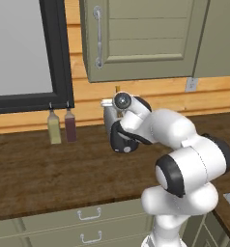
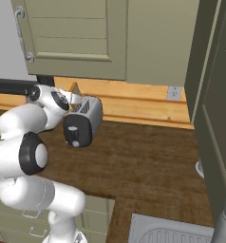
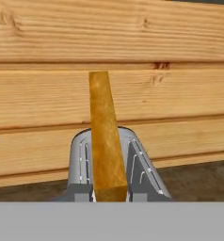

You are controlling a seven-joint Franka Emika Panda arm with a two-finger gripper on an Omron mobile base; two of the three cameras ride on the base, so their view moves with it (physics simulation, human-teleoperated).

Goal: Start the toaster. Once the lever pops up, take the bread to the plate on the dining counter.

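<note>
Bread [image 3: 104, 141] is edge-on in the hand view, rising out of the toaster [image 3: 116, 167]. It also shows as a small golden wedge above the toaster top in the right base view [image 2: 74, 89].

Pincer [image 2: 73, 102] sits over the toaster's top slots, just beside the slice. The fingertips are hidden, so I can't tell whether it's clenched on the bread or standing released around it. The slice's base meets the bottom of the hand view right where the tips would be, so a pinch on its lower part looks likely. That's a judgement.

Toaster stands at the far side of the wooden desk [image 2: 148, 156], close to the plank wall, with its black end panel facing the base. The approach is from the front, nearly level; the slots open upward, so the slice can only come straight out.

Two bottles [image 1: 61, 126] stand far left under the window, well apart from the toaster.

Next, as I read it: lift vertically until the slice clears the slot, then carry it to the plate.
</note>
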